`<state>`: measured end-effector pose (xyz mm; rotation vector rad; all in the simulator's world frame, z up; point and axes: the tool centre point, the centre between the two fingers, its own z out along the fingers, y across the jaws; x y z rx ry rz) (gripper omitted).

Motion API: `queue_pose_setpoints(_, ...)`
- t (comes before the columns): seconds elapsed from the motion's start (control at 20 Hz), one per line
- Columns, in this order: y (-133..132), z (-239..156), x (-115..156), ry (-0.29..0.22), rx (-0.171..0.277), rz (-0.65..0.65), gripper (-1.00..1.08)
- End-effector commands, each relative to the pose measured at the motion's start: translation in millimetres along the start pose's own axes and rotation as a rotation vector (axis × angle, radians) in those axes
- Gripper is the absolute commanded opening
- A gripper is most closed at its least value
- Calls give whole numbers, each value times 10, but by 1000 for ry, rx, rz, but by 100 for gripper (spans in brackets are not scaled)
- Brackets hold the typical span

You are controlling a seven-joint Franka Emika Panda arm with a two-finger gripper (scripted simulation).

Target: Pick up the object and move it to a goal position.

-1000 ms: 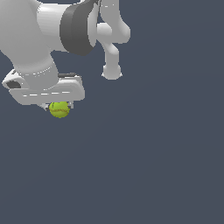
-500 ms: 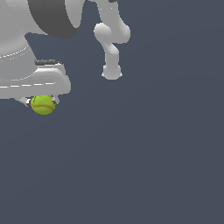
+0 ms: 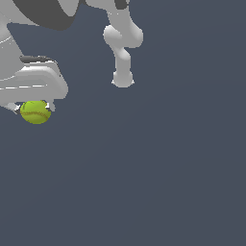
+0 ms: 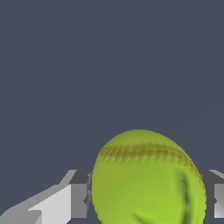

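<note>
The object is a small yellow-green ball [image 3: 35, 112] with thin curved seam lines. It sits under my white gripper [image 3: 34, 108] at the exterior view's left, clamped between the two fingers. In the wrist view the ball [image 4: 146, 179] fills the space between the grey finger pads [image 4: 78, 194], which press on both its sides. The gripper is shut on the ball, and the ball hangs above the dark grey floor [image 3: 153, 173].
The arm's base and lower links [image 3: 122, 53] stand at the back, to the right of the gripper in the exterior view. A plain dark grey floor surrounds everything. No goal marker shows.
The arm swung toward the exterior view's left between 1.0 s and 0.5 s ago, carrying the ball with it. Since then it has kept moving that way, more slowly. The grip stayed shut.
</note>
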<state>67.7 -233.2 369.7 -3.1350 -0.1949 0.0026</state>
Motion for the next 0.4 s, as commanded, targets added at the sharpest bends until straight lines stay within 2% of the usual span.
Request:
queue_pose_setpoints(0.0,21,-44,17,2,-1,0,-100)
queue_pose_setpoints(0.35,40,-73,34,2,-1,0,-100)
